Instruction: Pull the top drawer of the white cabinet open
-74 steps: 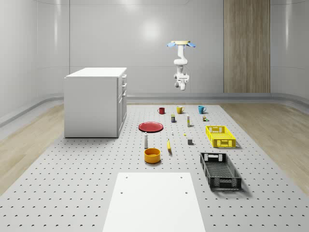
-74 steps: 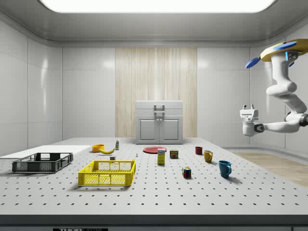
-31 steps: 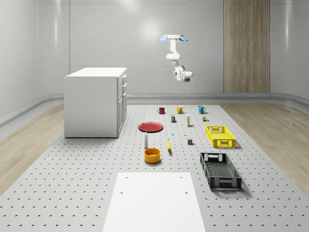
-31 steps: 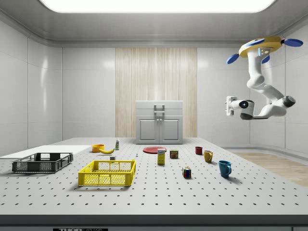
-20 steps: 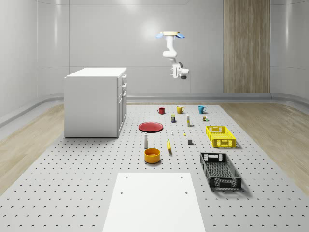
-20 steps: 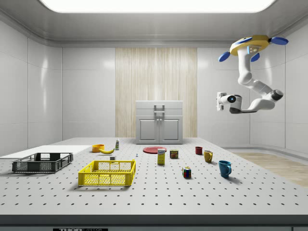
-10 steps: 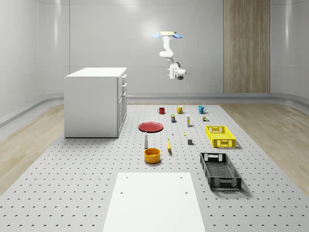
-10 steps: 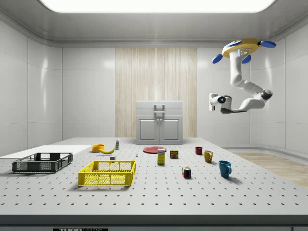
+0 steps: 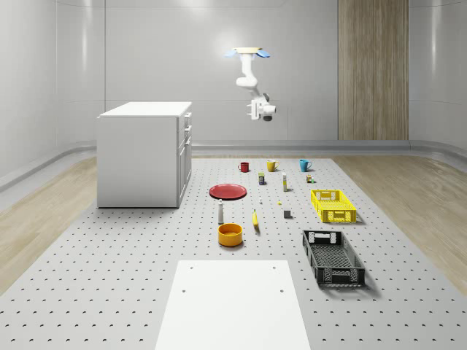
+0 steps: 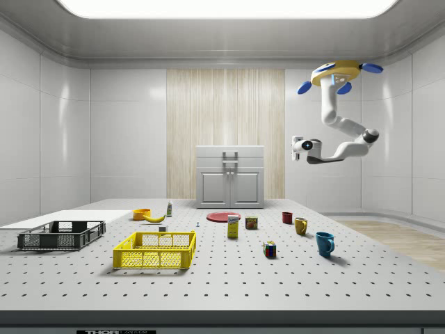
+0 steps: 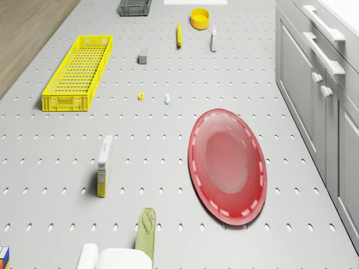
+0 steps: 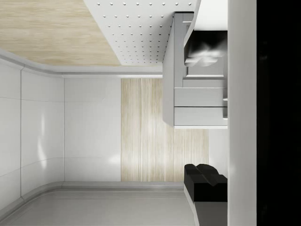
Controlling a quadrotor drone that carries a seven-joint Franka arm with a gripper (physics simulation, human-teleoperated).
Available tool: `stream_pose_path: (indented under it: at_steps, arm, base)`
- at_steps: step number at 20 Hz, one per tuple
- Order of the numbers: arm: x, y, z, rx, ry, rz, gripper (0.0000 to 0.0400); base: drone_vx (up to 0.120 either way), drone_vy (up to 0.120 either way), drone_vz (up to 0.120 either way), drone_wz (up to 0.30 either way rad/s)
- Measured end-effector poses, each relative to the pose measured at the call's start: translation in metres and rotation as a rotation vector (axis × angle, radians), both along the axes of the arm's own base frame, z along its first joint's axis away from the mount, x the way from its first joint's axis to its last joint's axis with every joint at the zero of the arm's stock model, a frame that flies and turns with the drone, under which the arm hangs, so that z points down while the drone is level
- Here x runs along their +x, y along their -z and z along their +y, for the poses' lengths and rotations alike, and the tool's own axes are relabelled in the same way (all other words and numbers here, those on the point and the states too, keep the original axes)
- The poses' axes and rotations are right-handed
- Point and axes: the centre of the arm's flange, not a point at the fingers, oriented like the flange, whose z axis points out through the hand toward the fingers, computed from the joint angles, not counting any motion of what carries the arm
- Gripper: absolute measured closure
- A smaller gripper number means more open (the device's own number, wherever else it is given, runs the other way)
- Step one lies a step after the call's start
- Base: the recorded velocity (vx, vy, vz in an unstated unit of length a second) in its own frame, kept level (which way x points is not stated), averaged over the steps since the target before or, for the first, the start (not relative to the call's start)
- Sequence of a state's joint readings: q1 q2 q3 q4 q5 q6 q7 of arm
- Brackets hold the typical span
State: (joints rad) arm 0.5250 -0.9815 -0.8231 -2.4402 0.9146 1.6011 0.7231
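The white box-shaped cabinet (image 9: pixel 144 154) stands at the table's far left in the whole-scene view. Its closed top drawer (image 9: pixel 187 119) faces right, the bar handle (image 10: pixel 230 154) running horizontally. The yellow-topped quadrotor drone (image 9: pixel 250 52) hovers high to the right, above the table's far end. Its white gripper (image 9: pixel 254 111) points toward the drawer, level with it, well apart. Whether the jaws are open cannot be told.

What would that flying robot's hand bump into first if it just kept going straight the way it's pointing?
Probably the white cabinet. In the side view the hand points level toward it at about the height of the top drawer, with open air between. Depth is hard to judge, so it may not line up exactly.
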Motion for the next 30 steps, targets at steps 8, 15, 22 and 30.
stream_pose_path:
  at_steps: [8, 15, 22, 30]
  arm:
    - [0.0000, 0.0000, 0.0000, 0.000, 0.000, 0.000, 0.0095]
    - [0.0000, 0.0001, 0.0000, 0.000, 0.000, 0.000, 0.0095]
    - [0.0000, 0.0001, 0.0000, 0.000, 0.000, 0.000, 0.0095]
    - [0.0000, 0.0001, -0.0001, 0.000, 0.000, 0.000, 0.0095]
  base:
    - [0.120, -0.120, 0.000, 0.000]
    - [0.120, -0.120, 0.000, 0.000]
    - [0.120, -0.120, 0.000, 0.000]
    - [0.120, -0.120, 0.000, 0.000]
